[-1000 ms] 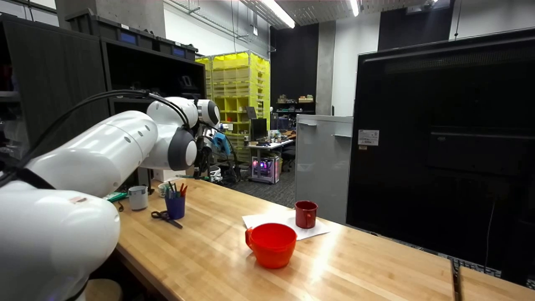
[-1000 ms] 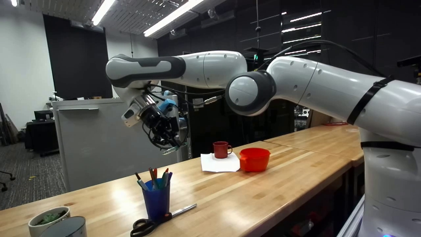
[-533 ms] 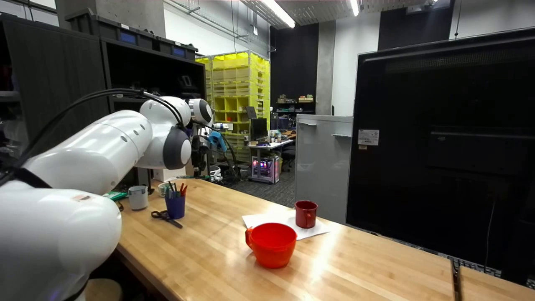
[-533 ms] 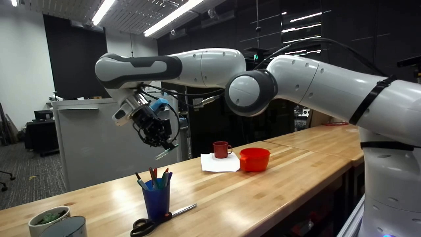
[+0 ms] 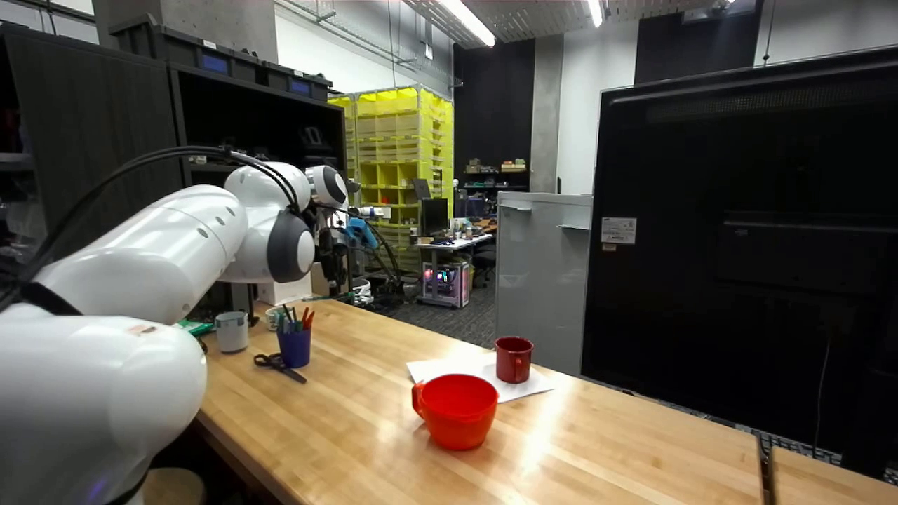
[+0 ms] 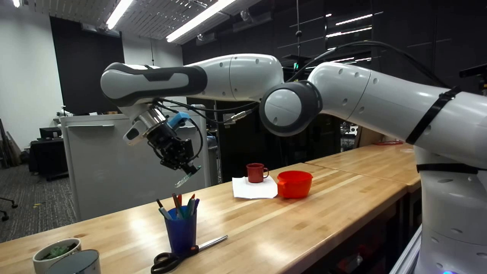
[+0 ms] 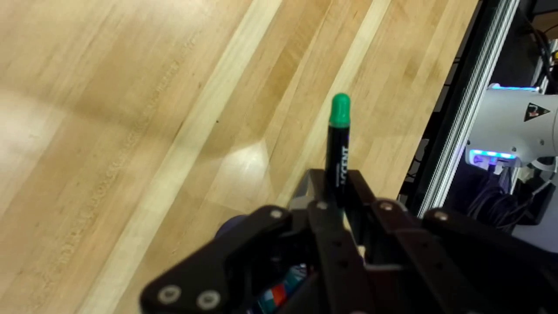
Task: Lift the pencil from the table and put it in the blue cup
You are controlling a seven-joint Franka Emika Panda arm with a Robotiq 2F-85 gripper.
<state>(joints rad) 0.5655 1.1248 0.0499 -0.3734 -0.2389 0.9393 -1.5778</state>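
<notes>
Only the wrist view shows lettering on the green-capped black marker (image 7: 339,146), clamped in the gripper (image 7: 336,185); the wooden table (image 7: 196,109) ends in a straight edge at 3 o'clock. In an exterior view, the marker tilts, its lower end apart from the pens (image 6: 191,208) in the smooth blue cup (image 6: 182,234) at 6 o'clock; open table separates the cup from the red mug (image 6: 295,186) at 2 o'clock.

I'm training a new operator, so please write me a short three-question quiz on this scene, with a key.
1. Choose: in the wrist view, what colour is the visible end of the marker held by the gripper? a) red b) green c) yellow
2. True or false: the blue cup holds several pens.
3. Fill in: the dark red mug stands on white ____.

Key: 1 b; 2 true; 3 paper.
</notes>
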